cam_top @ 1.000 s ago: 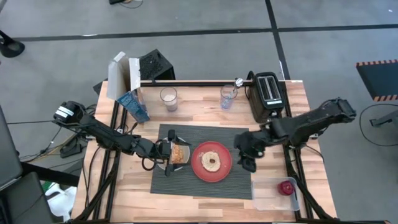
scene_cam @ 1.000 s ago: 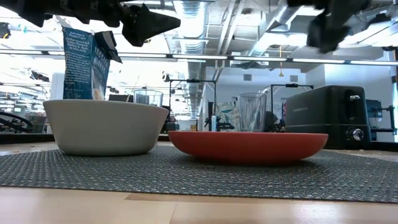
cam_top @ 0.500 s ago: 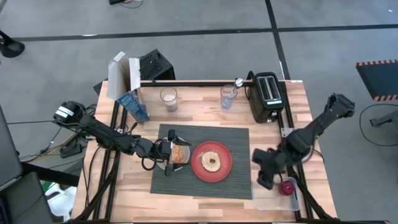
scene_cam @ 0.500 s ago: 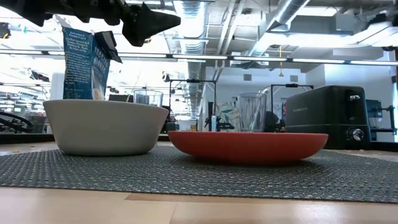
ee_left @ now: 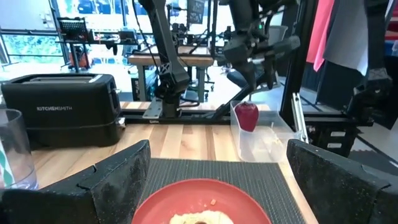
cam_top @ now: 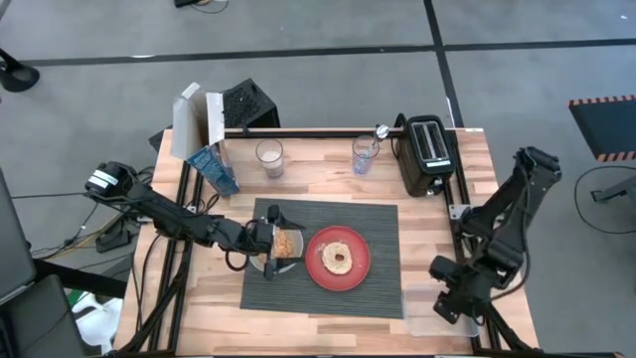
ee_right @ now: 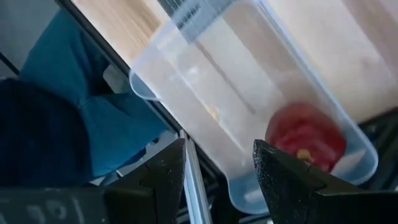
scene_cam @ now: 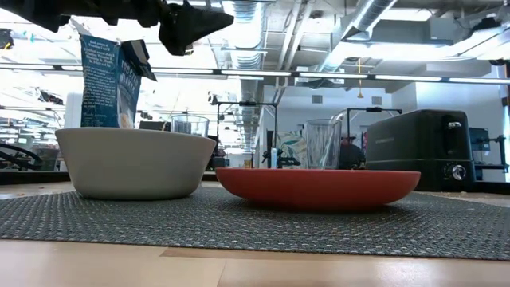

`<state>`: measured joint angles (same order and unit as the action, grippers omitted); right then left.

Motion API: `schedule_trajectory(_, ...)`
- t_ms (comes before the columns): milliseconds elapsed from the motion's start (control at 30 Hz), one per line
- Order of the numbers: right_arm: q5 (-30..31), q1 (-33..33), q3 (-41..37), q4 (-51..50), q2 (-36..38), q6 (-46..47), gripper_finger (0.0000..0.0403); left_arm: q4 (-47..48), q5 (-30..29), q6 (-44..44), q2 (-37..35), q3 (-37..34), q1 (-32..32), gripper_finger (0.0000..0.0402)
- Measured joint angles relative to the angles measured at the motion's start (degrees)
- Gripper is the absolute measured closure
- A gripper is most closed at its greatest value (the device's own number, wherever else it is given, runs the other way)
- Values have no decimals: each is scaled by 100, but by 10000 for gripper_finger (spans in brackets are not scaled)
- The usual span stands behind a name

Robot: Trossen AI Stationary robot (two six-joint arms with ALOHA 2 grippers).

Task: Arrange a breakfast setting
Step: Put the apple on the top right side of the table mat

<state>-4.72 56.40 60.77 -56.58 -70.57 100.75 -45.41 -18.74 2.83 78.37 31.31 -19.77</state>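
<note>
Right gripper [cam_top: 449, 301], as I read it, hangs with fingers spread over the clear plastic container [ee_right: 261, 106] at the table's right front corner, above the small red round item [ee_right: 306, 135] lying inside. Left gripper [cam_top: 266, 242], jaws wide apart, hovers over the pale grey bowl [scene_cam: 135, 162]. I see the bowl and the red-orange plate [cam_top: 339, 259] side by side on the dark grey placemat [cam_top: 378, 219]. Behind stand the black toaster [cam_top: 428, 151], two glasses [cam_top: 268, 157] and a blue carton [cam_top: 213, 169].
</note>
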Motion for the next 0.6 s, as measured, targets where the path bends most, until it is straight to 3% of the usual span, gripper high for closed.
schedule_trajectory(233, -7, 433, 0, -398, -1, 654, 141, -123, -2, 0, 0, 0, 2, 38)
schedule_trajectory(600, 65, 619, -15, -976, -212, 906, 24, -122, -2, 0, 0, 0, 2, 38)
